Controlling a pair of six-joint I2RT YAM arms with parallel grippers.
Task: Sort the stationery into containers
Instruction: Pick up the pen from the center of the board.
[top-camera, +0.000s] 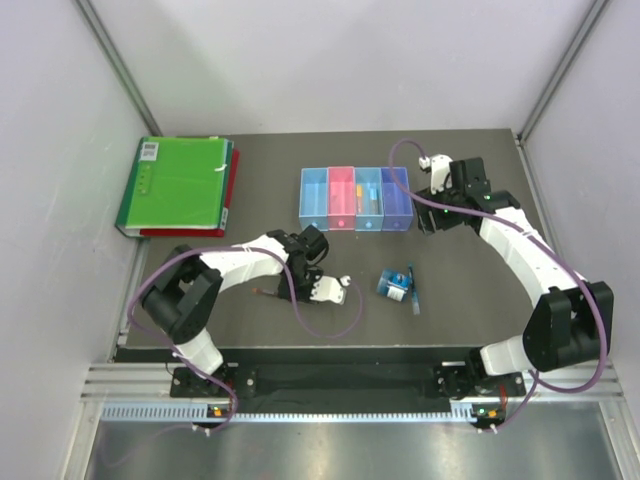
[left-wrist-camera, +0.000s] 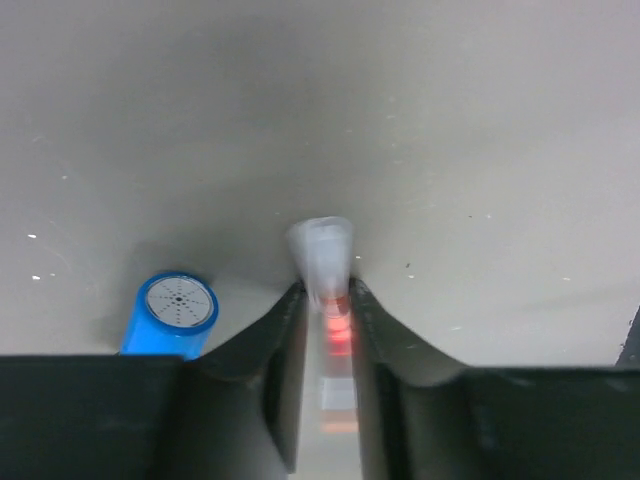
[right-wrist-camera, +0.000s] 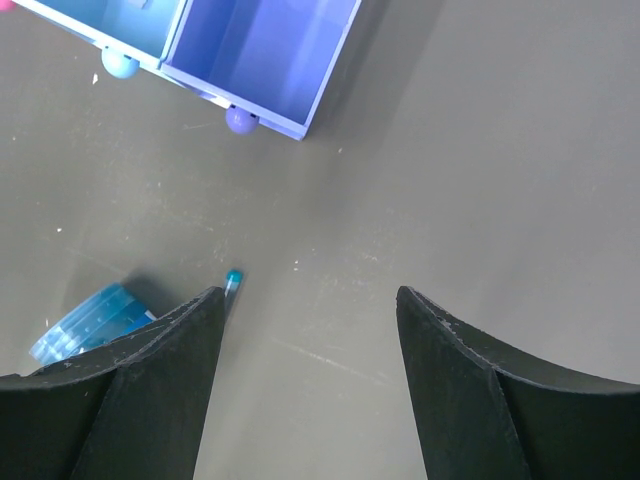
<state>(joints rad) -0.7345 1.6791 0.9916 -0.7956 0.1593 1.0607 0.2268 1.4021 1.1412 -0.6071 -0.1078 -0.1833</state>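
My left gripper (top-camera: 297, 288) (left-wrist-camera: 327, 292) is shut on the thin red pen (left-wrist-camera: 322, 250), low over the mat. The pen's clear cap sticks out past the fingertips, and its other end shows in the top view (top-camera: 265, 292). A small blue cap (left-wrist-camera: 172, 312) stands beside my left finger. The four joined bins (top-camera: 355, 197) stand at mid-table and small items lie in the third from the left. My right gripper (top-camera: 430, 222) (right-wrist-camera: 308, 292) is open and empty above bare mat, just right of the violet bin (right-wrist-camera: 265, 60). The blue-white roll (top-camera: 393, 284) (right-wrist-camera: 85, 320) and dark teal pen (top-camera: 413, 290) (right-wrist-camera: 233, 280) lie together on the mat.
A big green binder (top-camera: 178, 185) lies at the back left of the mat. Grey walls close in the left, right and back. A purple cable (top-camera: 330, 325) loops off the left wrist near the table's front edge.
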